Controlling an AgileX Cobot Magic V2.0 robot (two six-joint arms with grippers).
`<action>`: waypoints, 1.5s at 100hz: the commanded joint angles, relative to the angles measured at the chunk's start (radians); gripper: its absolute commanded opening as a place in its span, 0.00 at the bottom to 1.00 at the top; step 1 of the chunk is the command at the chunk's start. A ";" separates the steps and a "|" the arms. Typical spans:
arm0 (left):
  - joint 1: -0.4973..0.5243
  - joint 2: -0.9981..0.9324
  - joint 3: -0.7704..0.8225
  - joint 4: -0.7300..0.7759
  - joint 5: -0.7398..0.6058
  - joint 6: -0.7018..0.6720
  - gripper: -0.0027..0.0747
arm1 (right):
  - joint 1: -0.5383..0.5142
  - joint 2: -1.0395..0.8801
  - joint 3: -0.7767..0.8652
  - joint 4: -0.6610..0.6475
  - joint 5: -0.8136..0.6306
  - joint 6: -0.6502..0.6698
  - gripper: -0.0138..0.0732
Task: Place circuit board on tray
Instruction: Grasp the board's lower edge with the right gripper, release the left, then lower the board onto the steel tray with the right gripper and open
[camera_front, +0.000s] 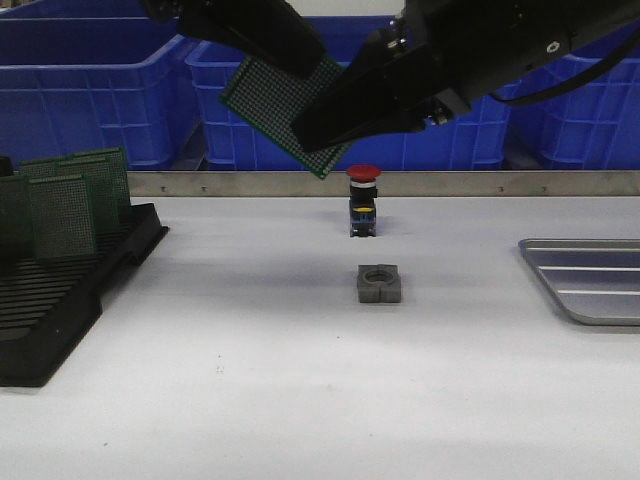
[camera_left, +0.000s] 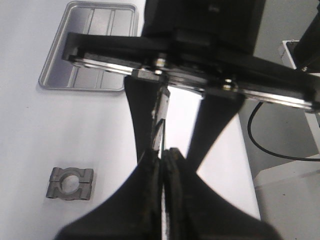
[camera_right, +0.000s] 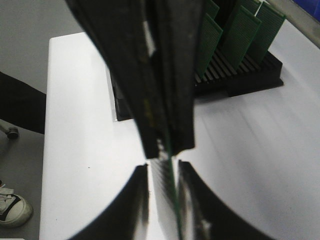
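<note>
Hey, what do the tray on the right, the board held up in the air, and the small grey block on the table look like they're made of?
The tray: likely metal, silver-grey with a brushed sheen and pressed ridges. The circuit board: green perforated laminate, probably fiberglass, judging by its grid of tiny holes. The grey block: dull matte grey, possibly cast metal or plastic; the look leaves it open.
</note>
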 joint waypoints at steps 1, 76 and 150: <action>-0.010 -0.047 -0.029 -0.078 0.062 -0.010 0.01 | 0.001 -0.034 -0.034 0.058 0.041 -0.012 0.10; 0.012 -0.047 -0.238 0.013 0.060 -0.064 0.67 | -0.229 -0.033 0.009 -0.041 -0.030 0.513 0.08; 0.044 -0.047 -0.257 0.242 0.056 -0.066 0.67 | -0.608 0.207 -0.006 -0.139 -0.162 0.638 0.46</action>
